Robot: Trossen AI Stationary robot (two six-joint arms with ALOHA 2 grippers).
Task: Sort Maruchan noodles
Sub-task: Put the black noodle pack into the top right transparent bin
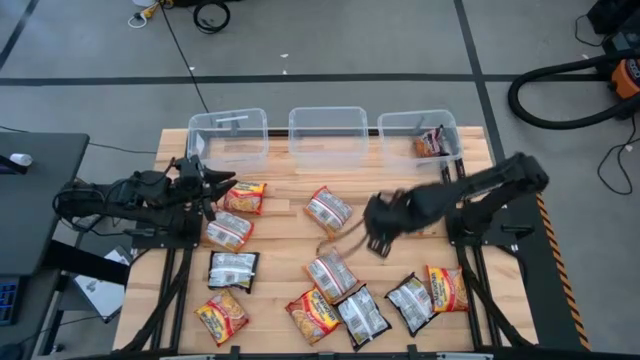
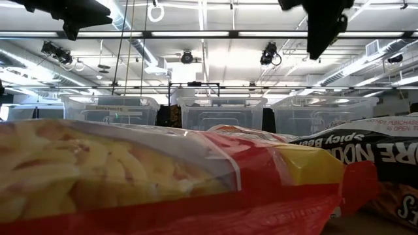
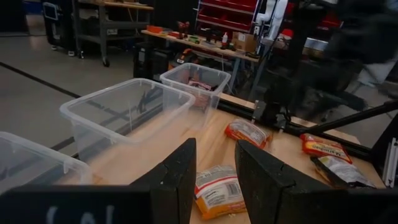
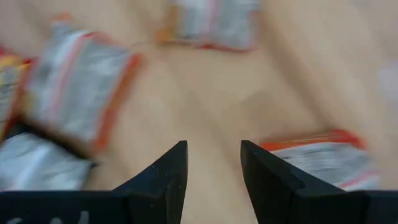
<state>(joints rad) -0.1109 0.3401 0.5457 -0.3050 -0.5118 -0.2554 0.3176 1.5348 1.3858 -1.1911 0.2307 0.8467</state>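
About a dozen Maruchan noodle packets lie flat on the wooden table: orange-yellow ones [image 1: 243, 197] [image 1: 313, 313], red-and-silver ones [image 1: 328, 210] [image 1: 331, 275], dark ones [image 1: 233, 270] [image 1: 362, 315]. One more packet [image 1: 430, 143] lies in the right clear bin. My left gripper [image 1: 222, 193] hovers open at the table's left, pointing toward an orange-yellow packet [image 3: 214, 193] that shows past its fingers. My right gripper [image 1: 365, 238] is open above bare wood at the table's middle, with packets [image 4: 74, 81] [image 4: 323, 158] to either side of it. It touches nothing.
Three clear plastic bins [image 1: 228, 133] [image 1: 327, 130] [image 1: 415, 128] stand in a row along the table's far edge; the left and middle ones look empty. In the low view a packet [image 2: 163, 176] fills the foreground. Bare wood lies between the bins and the packets.
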